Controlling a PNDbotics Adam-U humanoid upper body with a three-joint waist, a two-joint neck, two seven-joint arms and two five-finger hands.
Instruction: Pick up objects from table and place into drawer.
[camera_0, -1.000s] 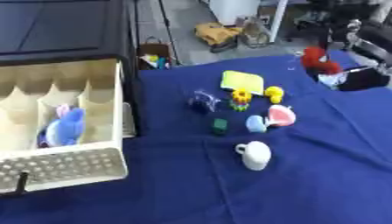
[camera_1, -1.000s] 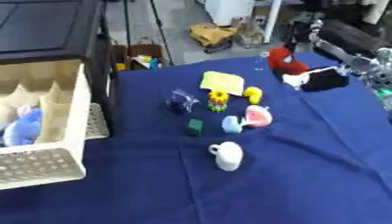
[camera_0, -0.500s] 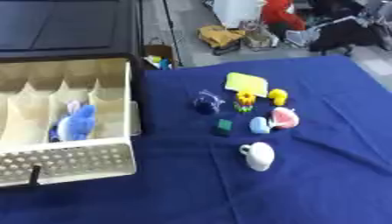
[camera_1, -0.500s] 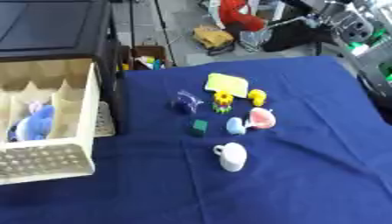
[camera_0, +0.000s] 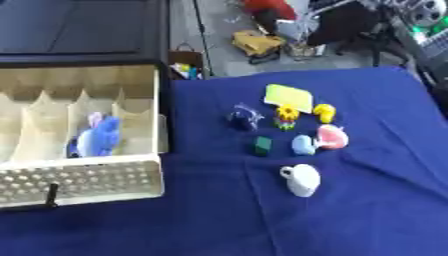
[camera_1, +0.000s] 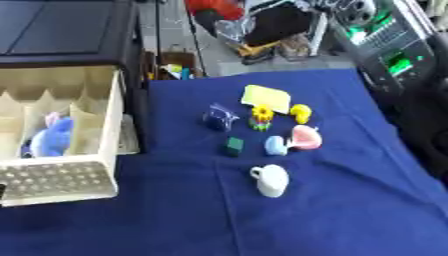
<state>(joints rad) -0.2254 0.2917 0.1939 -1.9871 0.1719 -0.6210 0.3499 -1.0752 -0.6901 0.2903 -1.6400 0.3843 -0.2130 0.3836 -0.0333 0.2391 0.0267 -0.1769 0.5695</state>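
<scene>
Left eye view shows the table (camera_0: 367, 215) with a dark blue cloth on it. The drawer (camera_0: 87, 186) sticks out at the left edge. It is open and has thin walls inside that make little boxes. A blue soft toy (camera_0: 98, 138) sits in one of the boxes, near the drawer's front wall with the little holes.

The other things sit in a bunch in the middle of the table, closer to the far edge. A flat yellow pad (camera_0: 289, 96) lies farthest back. Just in front of it stands a small sunflower (camera_0: 286, 114), with a little yellow thing (camera_0: 325, 112) on its right and a dark see-through thing (camera_0: 245, 117) on its left. Nearer to me are a green block (camera_0: 262, 145), a light blue thing (camera_0: 303, 145) and a pink thing (camera_0: 332, 137). The light blue one and the pink one touch. A white cup (camera_0: 302, 179) sits alone, nearest to the front edge.

Past the far edge, at the top of the right eye view, I see a black shape that looks like my right hand (camera_1: 280, 22). A red thing (camera_1: 214, 7) is just beside it. I cannot tell if that hand is open or has hold of anything. My left hand does not show.
</scene>
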